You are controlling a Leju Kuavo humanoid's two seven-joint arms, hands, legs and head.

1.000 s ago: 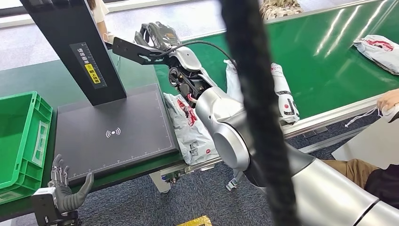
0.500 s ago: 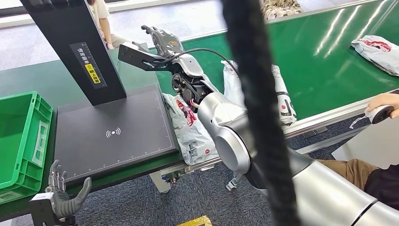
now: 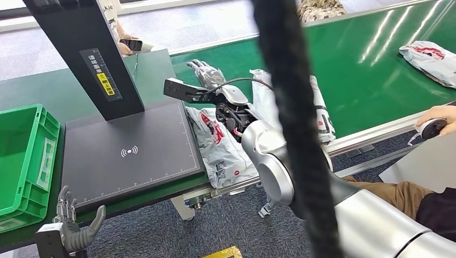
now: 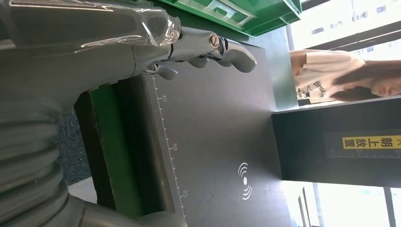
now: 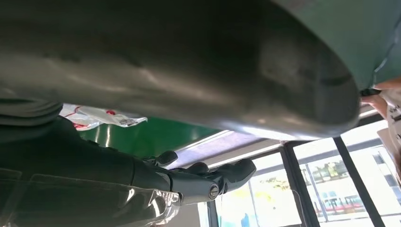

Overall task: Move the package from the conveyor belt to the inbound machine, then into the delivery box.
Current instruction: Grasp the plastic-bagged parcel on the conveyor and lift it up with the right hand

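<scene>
Beside the scanner pad [image 3: 129, 153], your package [image 3: 220, 148] lay at the conveyor's [image 3: 371, 70] near edge, long axis running away from you; your right hand [image 3: 207, 72], fingers spread and empty, hovered just beyond it, nearer to the package than the left hand [image 3: 72, 223].

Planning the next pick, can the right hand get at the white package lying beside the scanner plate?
Probably yes: the right hand hovers open just beyond the package, nothing lies on it.

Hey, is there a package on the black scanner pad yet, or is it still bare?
Bare. The black pad shows only its printed symbol; the nearest package lies beside it.
</scene>
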